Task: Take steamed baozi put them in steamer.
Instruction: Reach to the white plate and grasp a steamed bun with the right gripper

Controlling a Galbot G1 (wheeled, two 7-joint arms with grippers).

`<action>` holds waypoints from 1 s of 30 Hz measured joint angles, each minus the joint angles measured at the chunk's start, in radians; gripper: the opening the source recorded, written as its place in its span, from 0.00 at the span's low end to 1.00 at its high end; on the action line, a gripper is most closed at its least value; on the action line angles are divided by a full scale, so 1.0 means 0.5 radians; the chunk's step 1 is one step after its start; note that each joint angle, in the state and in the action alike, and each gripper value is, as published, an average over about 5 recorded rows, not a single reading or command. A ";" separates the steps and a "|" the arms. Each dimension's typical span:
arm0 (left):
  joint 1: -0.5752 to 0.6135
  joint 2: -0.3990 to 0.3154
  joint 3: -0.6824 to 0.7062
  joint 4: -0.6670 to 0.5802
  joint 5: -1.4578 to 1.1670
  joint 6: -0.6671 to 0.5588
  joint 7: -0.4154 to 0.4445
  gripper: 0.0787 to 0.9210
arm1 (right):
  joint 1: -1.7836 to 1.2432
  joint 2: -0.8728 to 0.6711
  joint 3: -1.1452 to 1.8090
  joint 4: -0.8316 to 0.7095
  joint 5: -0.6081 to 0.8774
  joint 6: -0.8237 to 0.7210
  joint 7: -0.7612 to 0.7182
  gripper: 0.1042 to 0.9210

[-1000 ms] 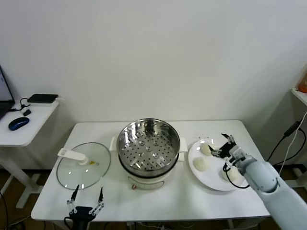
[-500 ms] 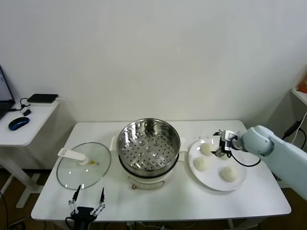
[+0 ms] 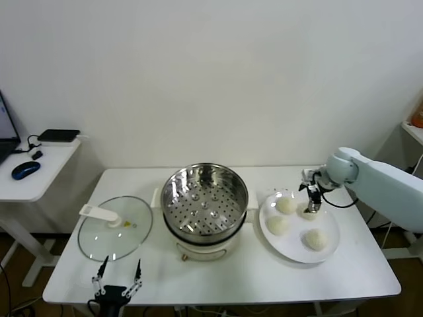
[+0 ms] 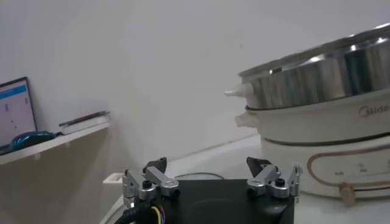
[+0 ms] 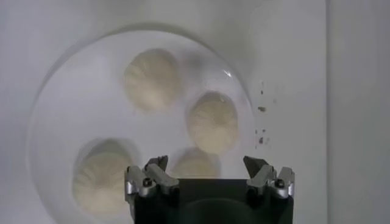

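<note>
Right gripper (image 3: pixel 310 198), jaws wide, hovers over my plate (image 3: pixel 330 247) of four baozi (image 3: pixel 286 205). Left gripper (image 3: pixel 117 277) idles open beside the lid (image 3: pixel 114 232); steamer (image 3: pixel 205 198) sits between.

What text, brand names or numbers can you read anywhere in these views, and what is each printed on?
"Midea": grey lettering on the white base of the steamer, read in the left wrist view.
Small marks on the steamer's control panel: too small to read.
Laptop screen on the side desk: blue bar and faint lines, too blurred to read.
Baozi, plate, glass lid: no text.
</note>
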 measured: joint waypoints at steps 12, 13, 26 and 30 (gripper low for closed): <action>-0.008 0.008 -0.024 0.031 0.006 0.000 0.007 0.88 | -0.109 0.229 0.087 -0.339 -0.074 0.102 -0.068 0.88; -0.010 0.008 -0.024 0.034 0.007 0.000 0.007 0.88 | -0.118 0.244 0.098 -0.362 -0.080 0.110 -0.071 0.88; -0.025 0.004 -0.028 0.055 0.017 0.005 0.010 0.88 | -0.184 0.422 0.206 -0.620 -0.134 0.203 -0.089 0.88; -0.027 0.003 -0.028 0.056 0.018 0.006 0.014 0.88 | -0.191 0.462 0.213 -0.657 -0.140 0.212 -0.097 0.88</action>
